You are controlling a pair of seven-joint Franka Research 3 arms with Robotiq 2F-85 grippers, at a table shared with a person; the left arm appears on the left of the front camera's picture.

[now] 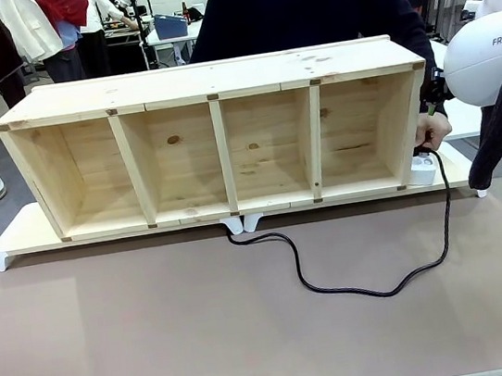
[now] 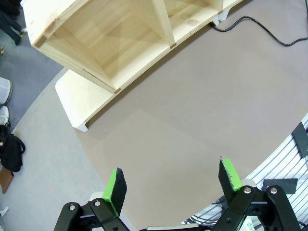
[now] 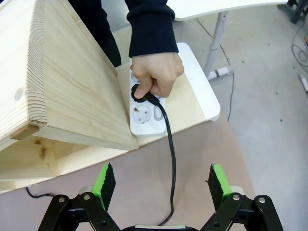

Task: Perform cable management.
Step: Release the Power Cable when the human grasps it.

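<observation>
Cable [image 1: 378,290] plug end seemingly far-rightward

- The setting is appearing to be a robotics lab or test hall, not a home.
- A white robot arm [image 1: 485,57] is standing at a work table [image 1: 159,332] covered with a brown mat.
- Other people [image 1: 69,26] are standing at further tables [image 1: 175,32] behind.
- Loose wires [image 3: 231,77] are lying across a speckled grey floor [image 3: 269,120].
</observation>
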